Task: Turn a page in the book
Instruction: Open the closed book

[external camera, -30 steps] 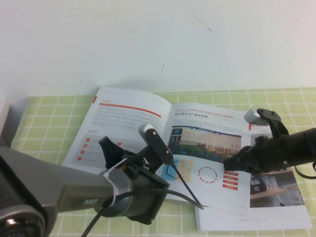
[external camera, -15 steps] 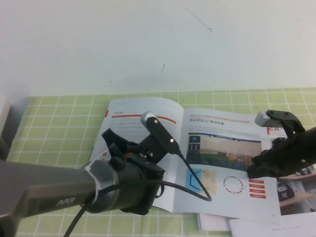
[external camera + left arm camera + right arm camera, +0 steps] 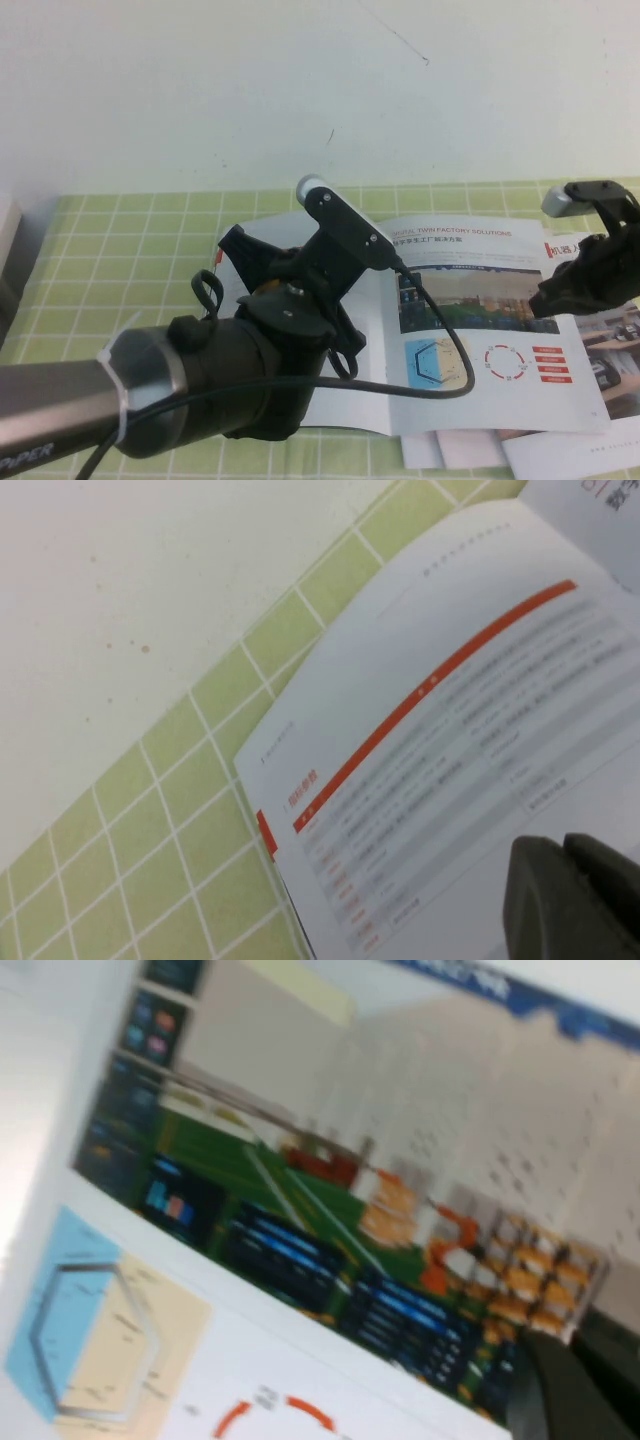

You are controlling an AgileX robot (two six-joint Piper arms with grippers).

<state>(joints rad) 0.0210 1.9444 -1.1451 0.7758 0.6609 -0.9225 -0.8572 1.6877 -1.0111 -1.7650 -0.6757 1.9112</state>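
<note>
My left gripper [image 3: 235,262] is raised well above the left half of the open book [image 3: 500,330], which lies flat on the green checked cloth [image 3: 110,260] close to the white wall [image 3: 300,90]. The fingers of this gripper are together; in my left wrist view the dark tips of both fingers show side by side above the white left page [image 3: 450,770], the one with the slanted orange line and the orange headings. My right gripper [image 3: 560,293] is at the right edge of the book, over the outer side of the right page [image 3: 480,300], and its fingers are closed together; I see no paper held between them, so it is clenched on nothing that I can make out. This right page has a photo of a hall with orange goods on racks [image 3: 430,1230], and under it a blue and cream diagram [image 3: 435,362] and a red ring [image 3: 502,362]. Under the book, at the near right side, the edges of another white booklet [image 3: 570,455] stick out. A black cable [image 3: 440,350] from my left wrist camera curves over the middle of the book.
</note>
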